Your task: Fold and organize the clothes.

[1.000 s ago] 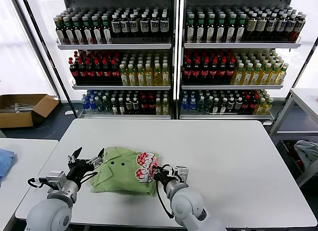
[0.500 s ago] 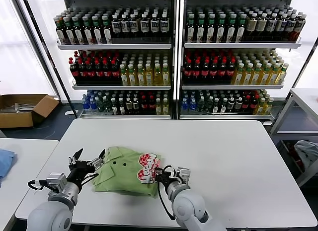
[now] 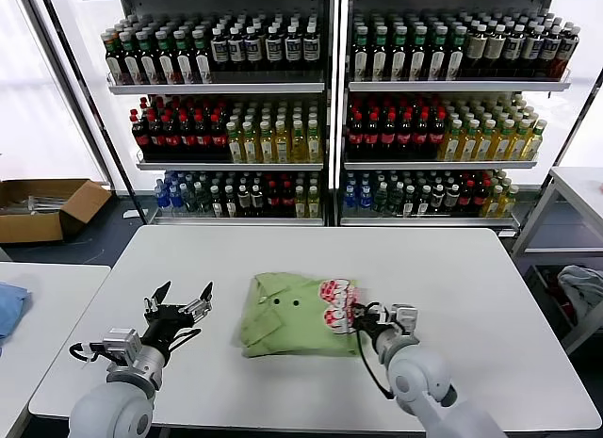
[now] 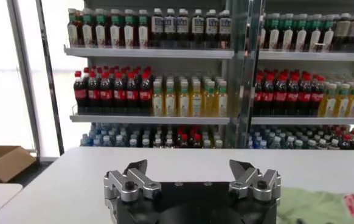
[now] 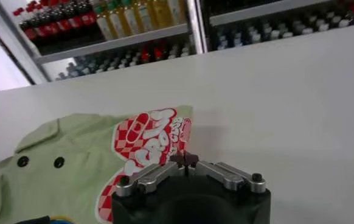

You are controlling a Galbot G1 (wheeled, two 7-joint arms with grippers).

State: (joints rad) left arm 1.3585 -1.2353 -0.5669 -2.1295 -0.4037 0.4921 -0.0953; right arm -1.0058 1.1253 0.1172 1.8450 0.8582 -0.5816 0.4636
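The clothes are one light green polo shirt [image 3: 283, 317], folded into a compact block near the middle of the white table [image 3: 471, 278]. Its collar and dark buttons face up, and its red-and-white graphic [image 3: 336, 304] lies on the right end. My right gripper [image 3: 363, 317] is shut on the shirt's right edge, just beside the graphic [image 5: 149, 139]; the green cloth [image 5: 61, 173] spreads out beyond the closed fingertips [image 5: 184, 159]. My left gripper [image 3: 179, 304] hovers open over bare table, apart from the shirt's left side. In the left wrist view that open gripper [image 4: 189, 171] holds nothing, and the shirt [image 4: 320, 207] shows at the edge.
Tall shelves of bottles [image 3: 330, 108] stand behind the table. A second table at the left carries a blue cloth [image 3: 8, 308]. A cardboard box [image 3: 42, 207] sits on the floor at the left. At the right are a white rack and a grey-blue cloth [image 3: 582, 289].
My right gripper closed on the shirt's edge and dragged the shirt to the right across the table. The left gripper stayed open and now stands clear of the shirt.
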